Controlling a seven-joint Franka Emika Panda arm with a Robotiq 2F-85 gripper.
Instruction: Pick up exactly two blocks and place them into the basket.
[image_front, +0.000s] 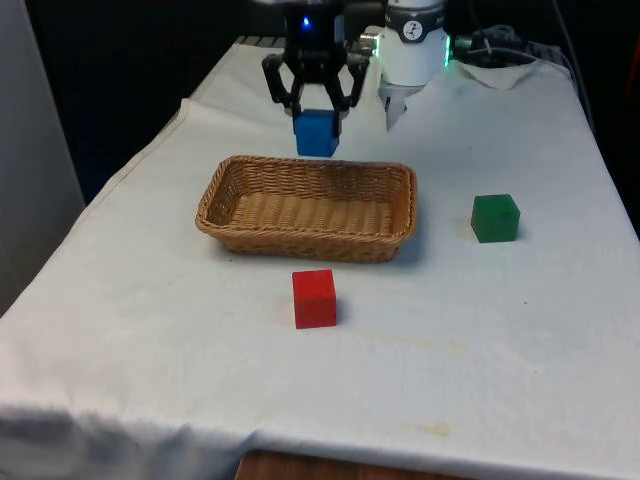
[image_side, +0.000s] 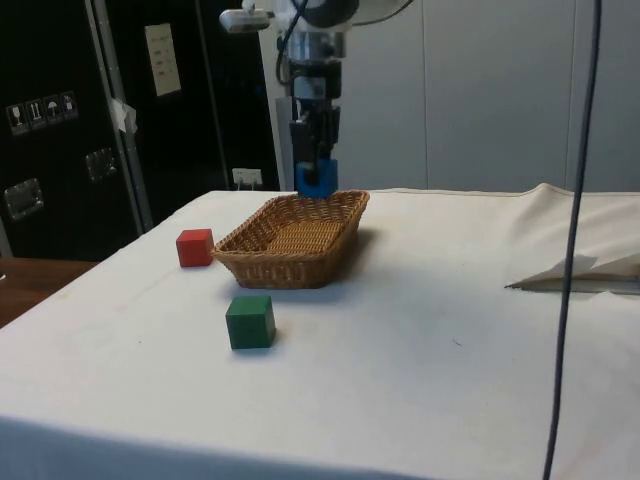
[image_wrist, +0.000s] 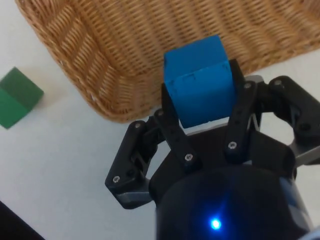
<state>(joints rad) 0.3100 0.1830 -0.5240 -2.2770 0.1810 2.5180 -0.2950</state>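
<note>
My gripper (image_front: 317, 112) is shut on a blue block (image_front: 317, 133), which hangs in the air above the far rim of the wicker basket (image_front: 305, 232). From the side, the blue block (image_side: 317, 177) hovers over the basket (image_side: 290, 265) at its far end. The wrist view has the blue block (image_wrist: 200, 80) clamped between the two fingers of the gripper (image_wrist: 200, 107), with the basket (image_wrist: 125, 55) below. A red block (image_front: 314, 298) lies on the cloth in front of the basket. A green block (image_front: 495, 217) sits to the front view's right of the basket.
The basket is empty inside. Folded white cloth and cables (image_front: 505, 60) lie at the table's far end, towards the front view's right. The robot's base (image_front: 412, 55) stands well behind the basket.
</note>
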